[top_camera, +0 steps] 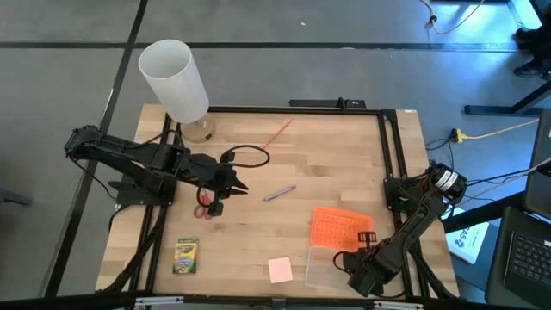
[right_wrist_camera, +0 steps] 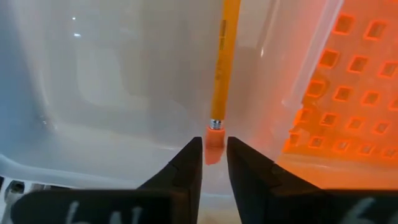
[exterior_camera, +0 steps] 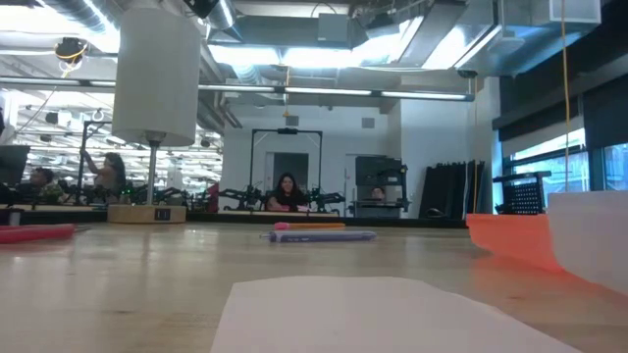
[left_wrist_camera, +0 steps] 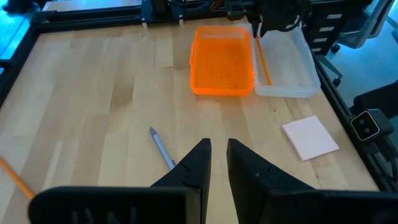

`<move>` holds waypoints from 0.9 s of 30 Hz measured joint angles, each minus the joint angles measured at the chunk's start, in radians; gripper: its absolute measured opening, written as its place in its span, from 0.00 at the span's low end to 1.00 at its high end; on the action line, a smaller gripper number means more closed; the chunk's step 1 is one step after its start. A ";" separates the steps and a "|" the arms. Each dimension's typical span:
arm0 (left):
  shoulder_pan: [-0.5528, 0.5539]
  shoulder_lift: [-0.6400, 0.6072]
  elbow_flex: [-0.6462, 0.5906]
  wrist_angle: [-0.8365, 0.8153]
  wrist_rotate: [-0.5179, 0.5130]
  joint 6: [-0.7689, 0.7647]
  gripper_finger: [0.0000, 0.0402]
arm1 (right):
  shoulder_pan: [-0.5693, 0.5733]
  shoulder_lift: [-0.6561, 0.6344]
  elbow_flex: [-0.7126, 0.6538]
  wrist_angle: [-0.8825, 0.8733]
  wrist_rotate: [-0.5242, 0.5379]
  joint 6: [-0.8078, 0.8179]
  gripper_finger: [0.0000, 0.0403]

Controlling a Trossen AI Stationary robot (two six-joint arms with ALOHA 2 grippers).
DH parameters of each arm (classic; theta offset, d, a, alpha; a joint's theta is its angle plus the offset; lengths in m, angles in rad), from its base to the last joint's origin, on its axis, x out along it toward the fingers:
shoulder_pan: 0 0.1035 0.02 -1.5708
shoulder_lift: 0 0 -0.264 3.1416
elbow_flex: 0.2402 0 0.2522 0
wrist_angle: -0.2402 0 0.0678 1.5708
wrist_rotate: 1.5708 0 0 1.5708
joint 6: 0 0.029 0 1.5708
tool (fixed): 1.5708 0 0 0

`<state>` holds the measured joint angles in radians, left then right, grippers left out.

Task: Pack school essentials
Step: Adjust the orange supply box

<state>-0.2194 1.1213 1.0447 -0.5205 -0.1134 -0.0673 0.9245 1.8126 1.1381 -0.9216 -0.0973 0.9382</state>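
Note:
My right gripper (top_camera: pixel 362 269) points down into the clear box (top_camera: pixel 325 269) at the table's near right, part open around the end of a yellow-orange pencil (right_wrist_camera: pixel 219 68) that lies in the box. An orange basket stands beside it. My left gripper (top_camera: pixel 234 185) hovers shut at mid-left, holding nothing, above the red-handled scissors (top_camera: pixel 205 207). Lying flat on the table are the blue-grey pen (top_camera: pixel 279 194), the pink sticky pad (top_camera: pixel 280 269), the crayon box (top_camera: pixel 186 256) and a second thin pencil (top_camera: pixel 277 133). My right gripper has the pencil's eraser end (right_wrist_camera: pixel 215 135) between its two fingertips, coming from above with the fingers across the pencil. The rest of the pencil (left_wrist_camera: pixel 262 62) runs along the inside of the clear box, close to the wall on the basket's side.
A tall white cylinder (top_camera: pixel 176 79) stands at the far left corner on a small base. A black cable (top_camera: pixel 250 155) loops above the table by the left arm. A black frame rail (top_camera: pixel 392 164) edges the table's right side. People sit in the room behind.

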 joint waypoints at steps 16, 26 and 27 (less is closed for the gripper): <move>0.000 0.000 0.000 0.000 0.000 0.000 0.12 | -0.049 -0.001 0.000 0.006 -0.027 0.050 0.28; 0.000 0.000 0.000 0.000 0.000 0.000 0.12 | -0.102 -0.002 0.000 -0.037 0.031 0.048 0.27; 0.000 0.000 0.000 0.000 0.000 0.000 0.12 | -0.107 -0.002 0.000 -0.040 0.044 0.048 0.27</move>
<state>-0.2195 1.1213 1.0447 -0.5207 -0.1134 -0.0673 0.8171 1.8107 1.1381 -0.9621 -0.0537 0.9861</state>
